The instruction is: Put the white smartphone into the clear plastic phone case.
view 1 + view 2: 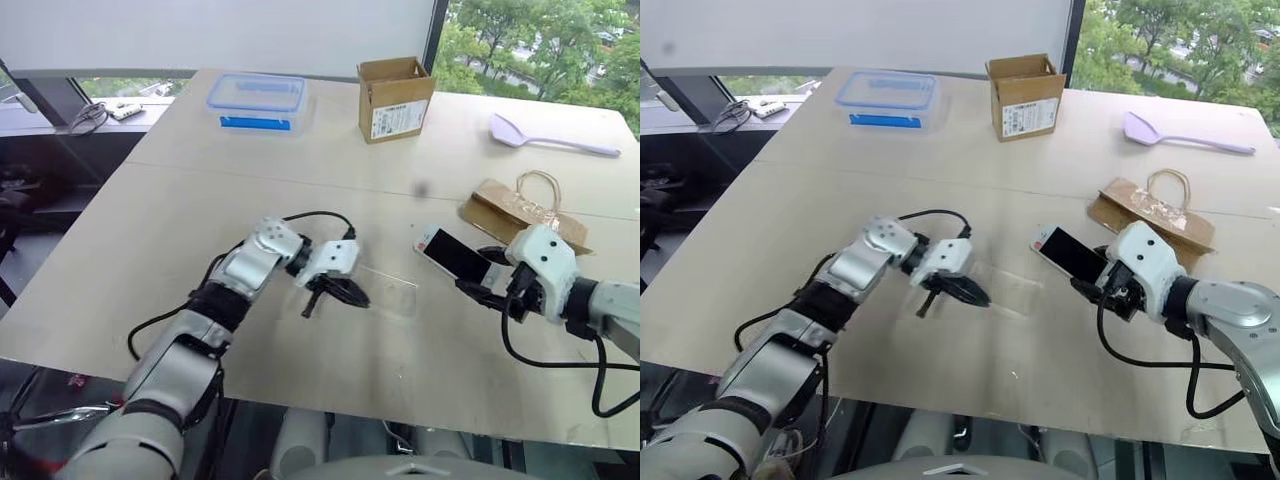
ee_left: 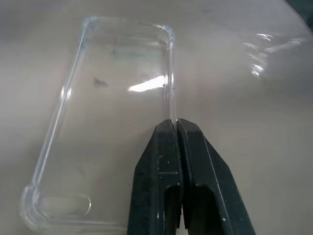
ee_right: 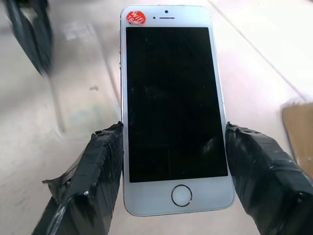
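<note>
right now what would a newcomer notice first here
The white smartphone, screen up, gripped by its long edges in the right gripper above the table. Across from it, the left gripper pinches the rim of the clear plastic phone case lying open side up.

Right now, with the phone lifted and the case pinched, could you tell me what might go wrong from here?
1. The left hand is shut on just the thin side rim of the clear plastic phone case; pressing the phone in could twist or pull the case free.
2. The right hand grips the white smartphone by its lower edges only, so it may pivot or slip.
3. The case is nearly see-through against the table, so alignment is easy to misjudge.
</note>
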Tool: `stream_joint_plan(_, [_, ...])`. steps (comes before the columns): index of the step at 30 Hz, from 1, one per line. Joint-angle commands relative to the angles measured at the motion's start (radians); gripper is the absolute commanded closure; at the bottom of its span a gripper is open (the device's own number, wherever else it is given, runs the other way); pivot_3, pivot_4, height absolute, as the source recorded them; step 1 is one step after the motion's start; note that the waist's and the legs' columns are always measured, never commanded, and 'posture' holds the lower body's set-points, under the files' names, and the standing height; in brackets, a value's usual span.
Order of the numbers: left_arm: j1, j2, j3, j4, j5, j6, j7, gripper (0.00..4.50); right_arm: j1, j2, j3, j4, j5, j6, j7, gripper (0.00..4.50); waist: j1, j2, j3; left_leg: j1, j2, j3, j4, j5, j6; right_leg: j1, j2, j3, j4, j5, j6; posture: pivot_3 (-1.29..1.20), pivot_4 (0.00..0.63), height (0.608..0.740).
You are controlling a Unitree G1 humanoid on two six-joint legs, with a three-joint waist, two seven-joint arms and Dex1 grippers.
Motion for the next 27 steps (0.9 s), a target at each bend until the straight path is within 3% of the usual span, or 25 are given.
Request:
stream_joint_plan(1, [-0.023, -0.033, -0.015, -0.085, 0.018, 0.116, 0.032, 4.5, -0.035, -0.039, 0.004, -0.041, 0.019, 0.002, 0.009, 1.73, -0.003, 0.0, 0.0, 0.0, 0.0, 0.0, 0.0, 0.0, 0.0, 0.0, 0.0, 0.0, 0.0, 0.0, 0.0, 0.0, 0.15, 0.74])
stream_joint_plan(8, [-0.009, -0.073, -0.028, -0.222, 0.062, 0.368, 0.168, 4.5, -0.132, -0.076, 0.131, -0.013, 0.01, -0.009, 0.024, 1.73, -0.01, 0.0, 0.0, 0.0, 0.0, -0.001, 0.0, 0.0, 0.0, 0.0, 0.0, 0.0, 0.001, 0.0, 0.0, 0.0, 0.15, 0.74])
stream_joint_plan(14, [0.026, -0.084, -0.001, -0.304, 0.036, 0.449, 0.252, 4.5, -0.171, -0.089, 0.175, 0.028, 0.006, -0.031, 0.047, 1.73, -0.009, 0.0, 0.0, 0.0, 0.0, -0.001, 0.0, 0.0, 0.0, 0.0, 0.001, 0.0, 0.001, 0.0, 0.0, 0.0, 0.15, 0.74])
stream_joint_plan(17, [0.051, -0.067, 0.016, -0.367, -0.005, 0.517, 0.25, 3.59, -0.175, -0.097, 0.177, 0.043, 0.008, -0.042, 0.062, 1.73, -0.009, 0.0, 0.0, 0.0, 0.0, -0.001, 0.0, 0.0, 0.0, 0.0, 0.0, 0.0, 0.001, 0.0, 0.0, 0.0, 0.15, 0.74])
stream_joint_plan(22, [0.11, -0.064, 0.127, -0.476, -0.088, 0.588, 0.335, 1.33, -0.189, -0.111, 0.215, 0.074, -0.004, -0.075, 0.101, 1.73, -0.01, 0.0, 0.0, 0.001, 0.0, -0.001, 0.0, 0.0, 0.0, 0.0, 0.0, 0.001, 0.001, 0.0, 0.0, 0.0, 0.15, 0.74])
stream_joint_plan(27, [0.217, 0.033, 0.296, -0.64, -0.239, 0.65, 0.327, 1.27, -0.256, -0.13, 0.315, 0.175, -0.069, -0.177, 0.183, 1.73, -0.019, 0.001, 0.0, 0.003, 0.001, -0.001, 0.0, 0.0, 0.0, 0.0, 0.001, 0.002, 0.003, 0.0, 0.0, 0.0, 0.15, 0.74])
